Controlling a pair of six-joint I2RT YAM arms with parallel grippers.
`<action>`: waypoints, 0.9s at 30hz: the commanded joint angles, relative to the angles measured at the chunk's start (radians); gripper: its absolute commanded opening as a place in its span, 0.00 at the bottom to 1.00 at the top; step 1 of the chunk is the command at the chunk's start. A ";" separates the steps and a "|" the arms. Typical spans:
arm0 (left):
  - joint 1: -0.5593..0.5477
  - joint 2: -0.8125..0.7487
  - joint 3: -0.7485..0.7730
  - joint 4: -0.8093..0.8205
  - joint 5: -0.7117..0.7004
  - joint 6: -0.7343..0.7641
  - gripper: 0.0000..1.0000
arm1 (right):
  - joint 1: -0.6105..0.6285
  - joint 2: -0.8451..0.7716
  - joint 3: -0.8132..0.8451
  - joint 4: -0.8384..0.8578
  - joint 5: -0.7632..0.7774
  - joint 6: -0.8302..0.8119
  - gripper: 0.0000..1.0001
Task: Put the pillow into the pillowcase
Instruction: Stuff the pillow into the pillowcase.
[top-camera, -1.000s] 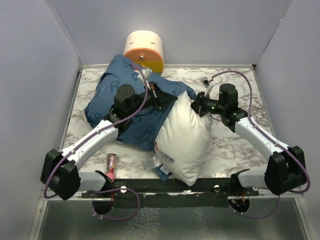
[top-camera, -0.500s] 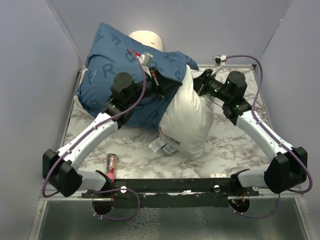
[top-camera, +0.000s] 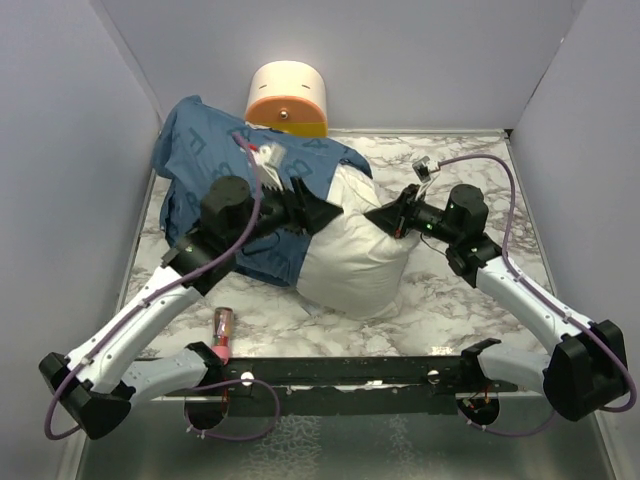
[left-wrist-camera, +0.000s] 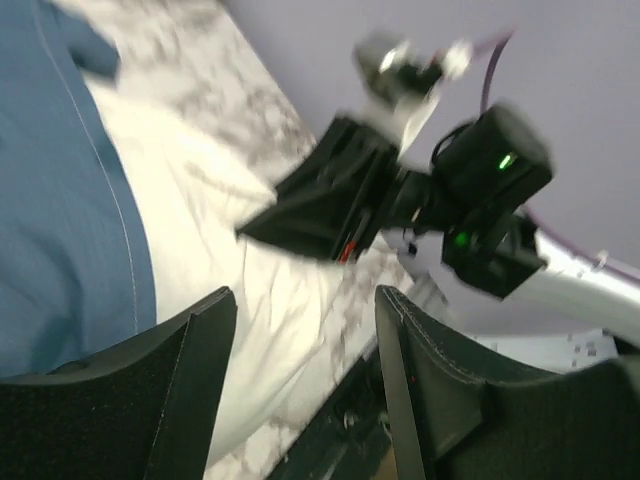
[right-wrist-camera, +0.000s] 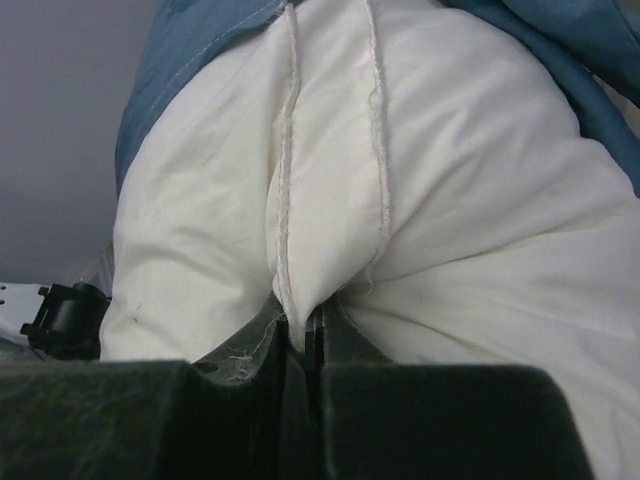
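Dropped back onto worktop from raised: pillowcase, pillow partly under it | left fingers spread, holding nothing | right fingers pressed together, pinching pillow seam

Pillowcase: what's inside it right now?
The pillow's far end disappears beneath the edge of the blue pillowcase; the rest of it lies uncovered. The cloth hides whether that end is inside the opening or merely under it, and anything else inside.

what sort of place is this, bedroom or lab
Probably a robot test cell, not a home: plain panel walls box in a marble-print table, with two arms bolted to a rail at its near edge.
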 joint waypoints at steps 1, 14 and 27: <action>0.005 -0.002 0.311 -0.280 -0.263 0.155 0.60 | 0.012 0.013 0.038 -0.058 -0.138 -0.061 0.01; 0.003 0.558 0.951 -0.635 -0.385 0.771 0.69 | 0.075 -0.040 -0.004 -0.033 -0.182 -0.027 0.01; 0.030 0.812 1.070 -0.687 -0.276 0.936 0.80 | 0.087 -0.070 -0.012 -0.063 -0.173 -0.036 0.01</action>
